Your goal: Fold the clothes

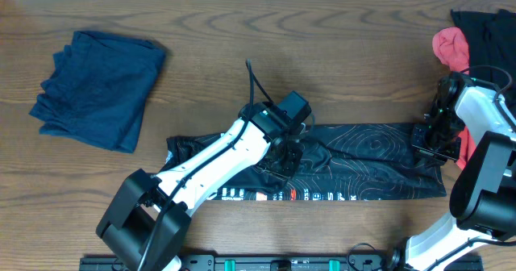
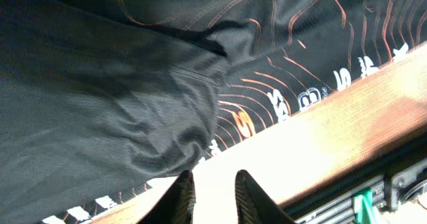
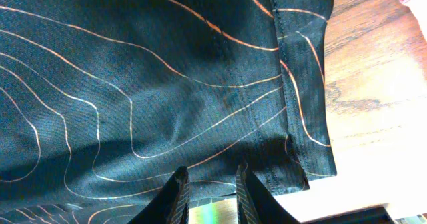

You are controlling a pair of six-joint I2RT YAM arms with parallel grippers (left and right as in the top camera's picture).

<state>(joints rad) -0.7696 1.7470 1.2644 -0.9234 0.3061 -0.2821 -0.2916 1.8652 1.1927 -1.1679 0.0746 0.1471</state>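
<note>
- Left gripper (image 2: 213, 174) up close: fingers a little apart, nothing between them, low over the jersey (image 1: 363, 154) near its printed edge.
- The jersey lies as a long strip on the table (image 1: 242, 29), running from left of centre towards 3 o'clock.
- Right gripper (image 3: 211, 169) sits at its 3 o'clock end, over the hem, narrowly parted, no cloth visibly pinched.
- Navy piece (image 1: 97, 89) lies at 10 o'clock and coral piece (image 1: 451, 49) at 2 o'clock.
</note>
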